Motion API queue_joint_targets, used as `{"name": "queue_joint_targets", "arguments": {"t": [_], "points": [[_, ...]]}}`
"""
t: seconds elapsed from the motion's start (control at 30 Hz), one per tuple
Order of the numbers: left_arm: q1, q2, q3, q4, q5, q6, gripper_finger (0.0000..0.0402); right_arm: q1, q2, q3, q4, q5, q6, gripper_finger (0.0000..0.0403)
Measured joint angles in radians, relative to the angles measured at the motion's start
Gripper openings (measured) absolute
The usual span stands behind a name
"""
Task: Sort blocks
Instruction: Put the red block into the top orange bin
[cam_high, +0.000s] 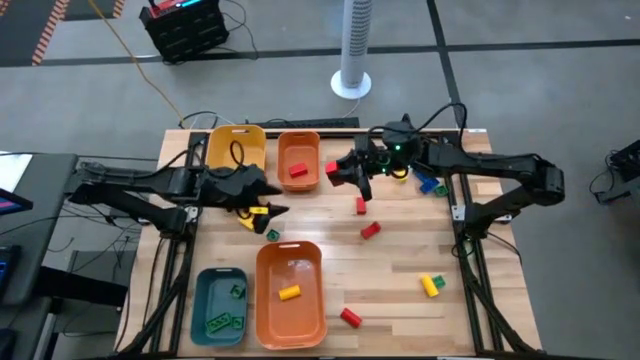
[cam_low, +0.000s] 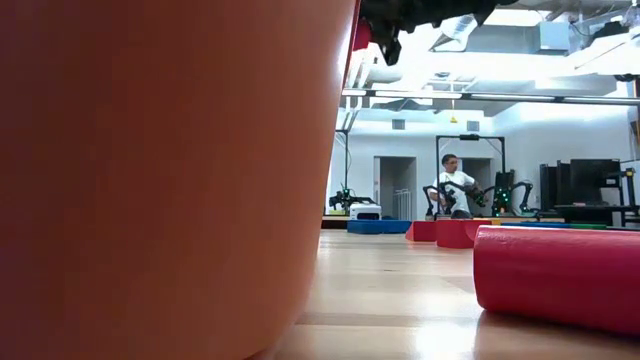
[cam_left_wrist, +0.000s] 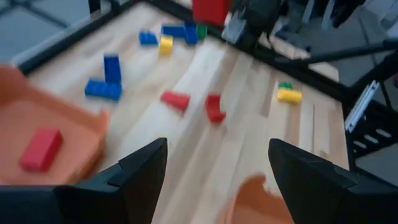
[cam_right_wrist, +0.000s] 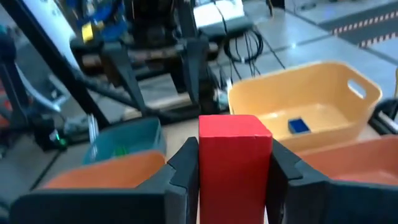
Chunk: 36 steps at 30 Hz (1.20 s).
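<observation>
The right gripper (cam_high: 338, 174), in the upper middle of the high view, is clamped on a red block (cam_right_wrist: 234, 167) just right of the small orange bin (cam_high: 298, 160). The left gripper (cam_high: 272, 198), fingers apart and empty, sits left of center, with other blocks (cam_high: 368, 230) scattered across the table (cam_high: 400, 260).

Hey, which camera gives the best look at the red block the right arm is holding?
The right wrist view: the red block fills the centre, clamped between the right gripper jaws. The high view shows it small beside the small orange bin. The left wrist view catches it cut off at the frame's edge. The low view shows only a red sliver.
</observation>
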Motion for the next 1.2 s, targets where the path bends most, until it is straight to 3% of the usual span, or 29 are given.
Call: {"name": "queue_joint_targets", "arguments": {"t": [0.2,0.67,1.2], "points": [[0.038,0.034,0.0,0.136,0.001,0.147,0.0277,0.014,0.0,0.0,0.145,-0.015,0.042,0.0118],[0.063,0.189,0.0,0.555,0.025,0.202,0.0277,0.091,0.038,0.001,0.482,-0.013,0.095,0.0118],[0.077,0.203,0.001,0.753,0.027,0.313,0.0277,0.096,0.043,0.0,0.482,0.019,0.101,0.0118]]}}
